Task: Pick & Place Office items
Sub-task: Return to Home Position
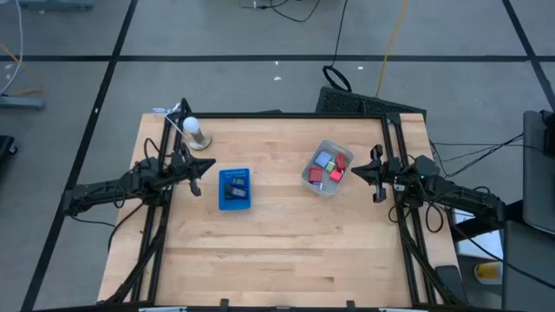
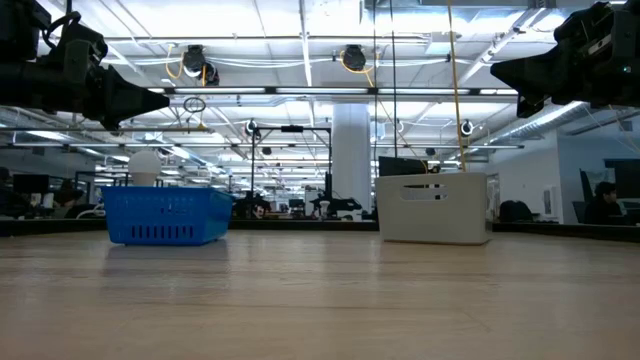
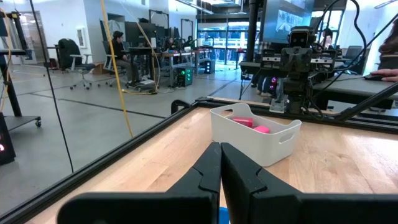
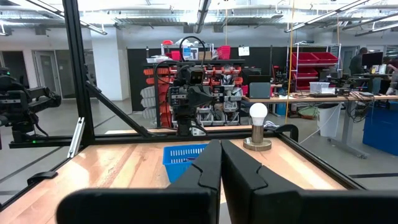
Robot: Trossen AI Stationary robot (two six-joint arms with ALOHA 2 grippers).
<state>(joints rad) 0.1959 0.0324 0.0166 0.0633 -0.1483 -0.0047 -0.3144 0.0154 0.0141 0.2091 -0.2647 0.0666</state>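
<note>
Office items point(image 1: 330, 165) are lying in two containers on the wooden table point(image 1: 277, 251). Red and blue ones are sitting in the grey tub point(image 1: 307, 178) on the right half, and a dark one point(image 1: 235, 188) is resting in the blue bin point(image 1: 222, 204) left of centre. The left gripper point(image 3: 221, 149) is hovering just beside the bin, jaws pressed together. The right gripper point(image 4: 221, 144) is hanging near the tub, jaws likewise closed and holding nothing. A light bulb point(image 1: 192, 128) is standing behind the left gripper.

A grey floor point(image 1: 225, 95) crossed by dark lines surrounds the wooden surface point(image 1: 277, 251). Strip lights point(image 2: 285, 40) line the ceiling. Red storage bins point(image 4: 309, 62) fill the shelving behind.
</note>
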